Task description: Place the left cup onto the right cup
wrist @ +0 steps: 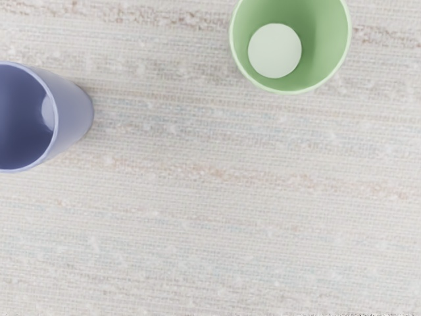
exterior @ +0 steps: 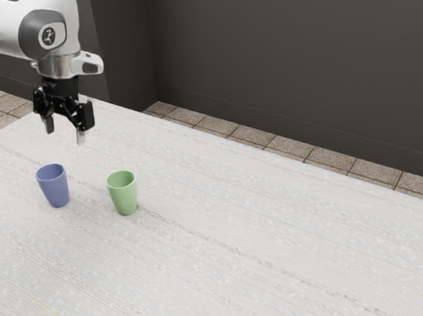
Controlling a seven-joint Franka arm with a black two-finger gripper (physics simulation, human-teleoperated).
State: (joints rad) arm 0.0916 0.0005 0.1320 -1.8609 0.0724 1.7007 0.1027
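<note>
The arm reaches in from the exterior view's upper left. Its gripper point(exterior: 65, 133) points straight down, hanging above the pale wood-grain table point(exterior: 263, 243) with jaws apart and nothing between them. The blue cup point(exterior: 53, 184) stands upright below it, slightly nearer. The green cup point(exterior: 122, 191) stands upright to the blue cup's right, not touching it.

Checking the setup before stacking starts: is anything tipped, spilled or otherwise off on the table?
Nothing stands out. The blue cup and the green cup both stand upright, mouths up, apart from each other on the table, and both look empty and undamaged.
</note>
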